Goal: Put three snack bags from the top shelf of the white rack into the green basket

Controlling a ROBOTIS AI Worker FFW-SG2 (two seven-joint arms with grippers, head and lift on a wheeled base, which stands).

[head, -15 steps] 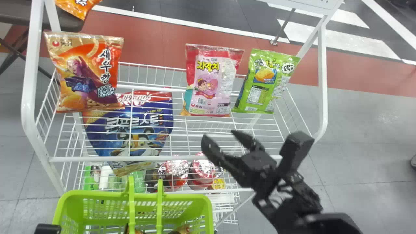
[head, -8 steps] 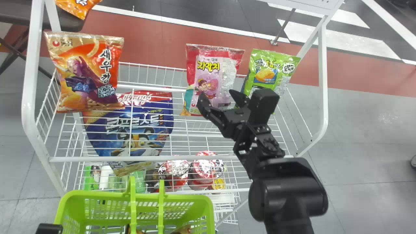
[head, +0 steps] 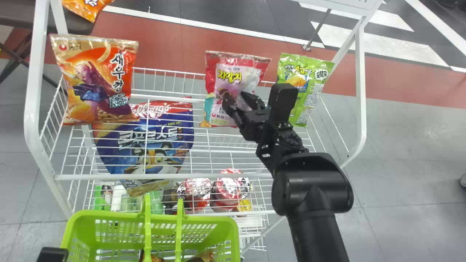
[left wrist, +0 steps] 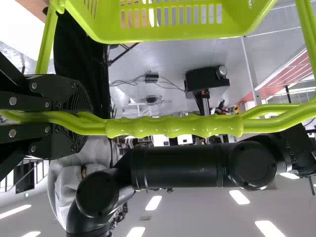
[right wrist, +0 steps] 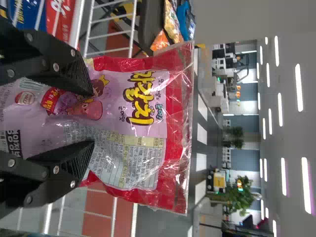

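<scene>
White rack's top shelf (head: pixel 91 177) carried the pink snack bag (head: pixel 233 71) upright, long axis vertical, printed face toward me. My right jaws (head: pixel 235 96) hung spread before it, arm slanting forward-left; left jaws (head: pixel 52 254) clamped the basket handle (left wrist: pixel 173 126).

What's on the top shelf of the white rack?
An orange snack bag, a pink bag and a green bag. The right gripper and its arm hide parts of the last two.

Green basket (head: pixel 204 218) cropped at head view's bottom; pink snack bag (head: pixel 233 74) partly hidden behind right gripper (head: pixel 235 95) (orange packet (head: pixel 85 8) clipped at top).
</scene>
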